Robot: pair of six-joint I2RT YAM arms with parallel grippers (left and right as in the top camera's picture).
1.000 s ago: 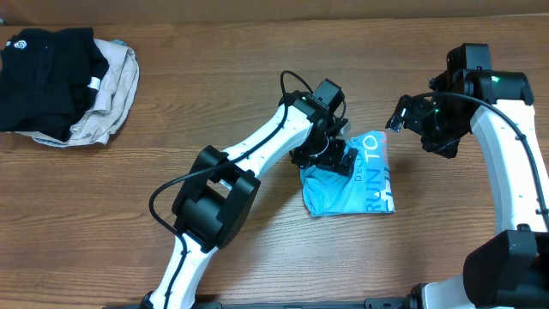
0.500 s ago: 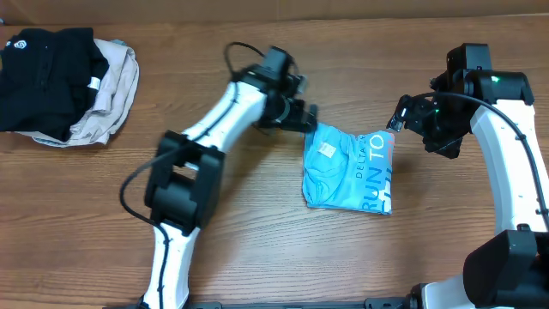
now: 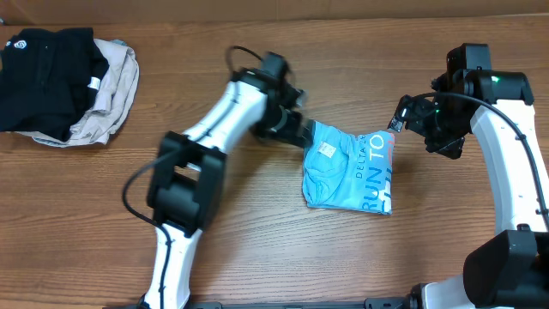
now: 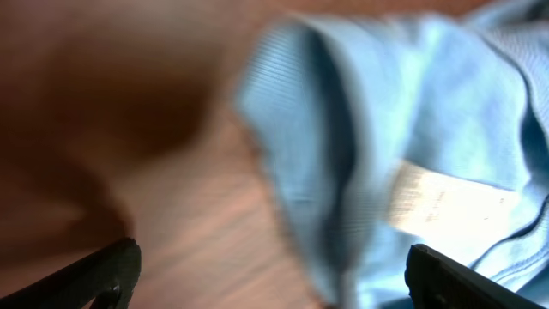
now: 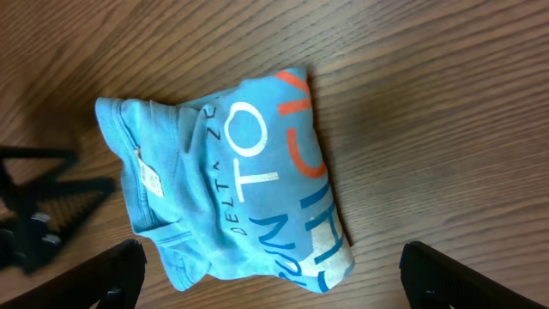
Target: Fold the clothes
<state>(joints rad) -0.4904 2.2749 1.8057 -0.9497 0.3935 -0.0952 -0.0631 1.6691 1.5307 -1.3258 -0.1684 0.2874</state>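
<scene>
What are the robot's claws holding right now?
Nothing. The left claw and right claw are both open; neither grips the blue shirt.

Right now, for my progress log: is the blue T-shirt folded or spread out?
Folded, roughly: the blue T-shirt lies as a small compact bundle, its layers doubled over, with the neck label on top.

left pincer [image 3: 301, 134] off T-shirt [image 3: 353, 172], lowered beside its corner
</scene>
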